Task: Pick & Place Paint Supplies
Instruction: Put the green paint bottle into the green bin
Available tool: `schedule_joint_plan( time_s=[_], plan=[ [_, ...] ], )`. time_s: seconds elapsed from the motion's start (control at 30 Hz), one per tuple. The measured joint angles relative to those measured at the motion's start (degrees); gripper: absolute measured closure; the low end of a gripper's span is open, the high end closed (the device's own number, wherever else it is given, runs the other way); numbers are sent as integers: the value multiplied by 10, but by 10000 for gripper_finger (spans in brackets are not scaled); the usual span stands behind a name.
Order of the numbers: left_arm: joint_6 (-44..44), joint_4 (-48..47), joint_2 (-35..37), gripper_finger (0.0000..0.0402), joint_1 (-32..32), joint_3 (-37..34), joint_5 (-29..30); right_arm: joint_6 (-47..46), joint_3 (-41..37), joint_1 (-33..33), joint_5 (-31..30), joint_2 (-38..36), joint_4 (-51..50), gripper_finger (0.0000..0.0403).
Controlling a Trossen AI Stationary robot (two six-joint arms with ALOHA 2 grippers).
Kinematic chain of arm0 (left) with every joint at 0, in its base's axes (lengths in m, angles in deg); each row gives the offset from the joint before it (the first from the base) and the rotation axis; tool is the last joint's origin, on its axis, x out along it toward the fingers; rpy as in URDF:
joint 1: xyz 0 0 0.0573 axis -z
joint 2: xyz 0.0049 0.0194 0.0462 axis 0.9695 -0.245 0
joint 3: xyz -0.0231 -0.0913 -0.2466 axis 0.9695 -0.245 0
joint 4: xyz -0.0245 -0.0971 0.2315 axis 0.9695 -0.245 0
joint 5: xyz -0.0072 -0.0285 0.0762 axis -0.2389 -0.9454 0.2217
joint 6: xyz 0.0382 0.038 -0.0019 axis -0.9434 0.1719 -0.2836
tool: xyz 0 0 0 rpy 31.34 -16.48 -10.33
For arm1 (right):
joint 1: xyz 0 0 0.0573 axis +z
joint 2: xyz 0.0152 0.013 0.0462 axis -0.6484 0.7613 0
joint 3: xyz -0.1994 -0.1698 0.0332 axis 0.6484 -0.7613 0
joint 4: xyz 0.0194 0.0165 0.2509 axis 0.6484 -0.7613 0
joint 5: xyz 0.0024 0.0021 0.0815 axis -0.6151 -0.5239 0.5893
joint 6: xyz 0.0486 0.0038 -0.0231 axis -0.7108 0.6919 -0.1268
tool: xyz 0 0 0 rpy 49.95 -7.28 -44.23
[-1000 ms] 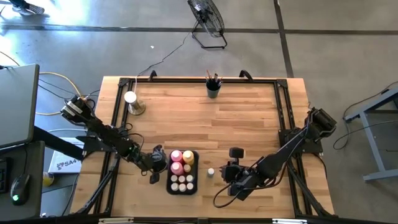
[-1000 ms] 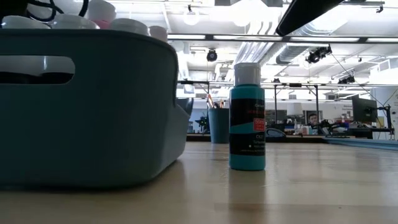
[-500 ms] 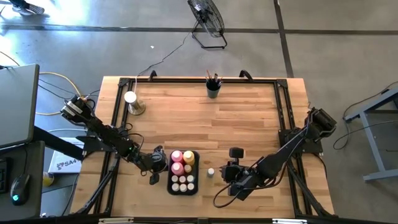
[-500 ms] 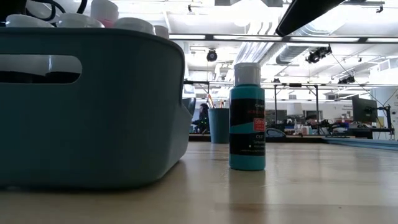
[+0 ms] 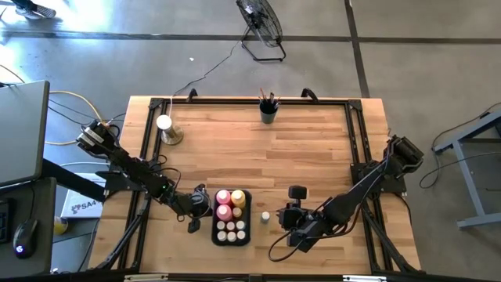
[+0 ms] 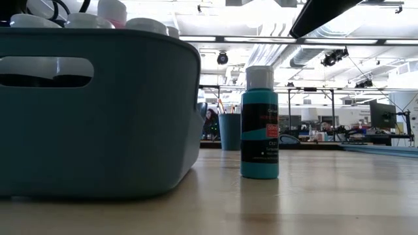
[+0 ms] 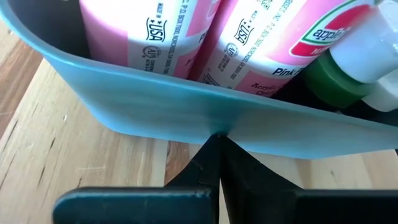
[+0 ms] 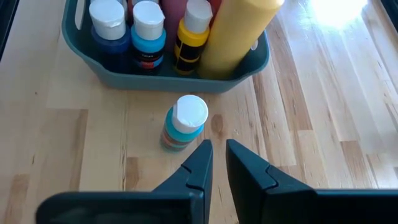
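Closest to the right gripper, just past its fingertips, a teal bottle with a white cap stands upright on the table, apart from the fingers. The jaws stand a narrow slit apart with nothing between them. Beyond the bottle sits the bin, holding white-capped small bottles in blue, light blue and yellow, a yellow squeeze bottle leaning at its corner.

On the bin's other side, the left gripper is fully closed, its fingertips pressed against the bin's outer wall. Right behind that wall stand pink squeeze bottles, and beside them a green bottle with a white cap.

From above, the bin lies between the two grippers, the left gripper touching its side, the right gripper near the teal bottle. Well beyond both, at the far edge, a dark cup holds brushes.

At table height the teal bottle stands just beside the bin.
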Motion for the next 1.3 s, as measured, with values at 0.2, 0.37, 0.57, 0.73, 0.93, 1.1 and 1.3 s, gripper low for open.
schedule_joint_plan(
  time_s=[0.2,0.37,0.57,0.73,0.93,1.1,1.3],
  plan=[
    [-13,19,0,402,0,0,0,0,0,0,0,0,0,365],
    [-24,28,0,402,0,0,0,0,0,0,0,0,0,365],
    [-23,15,0,402,0,1,-1,0,0,0,0,0,0,365],
    [36,-77,0,402,0,1,2,-3,0,0,8,0,-12,365],
    [39,-140,13,402,1,2,25,-37,0,0,25,0,-57,365],
    [-59,-165,80,402,0,1,87,-54,0,0,29,-2,-76,365],
    [-103,-284,209,402,0,0,115,-36,-1,1,36,-17,-76,365]
  ],
)
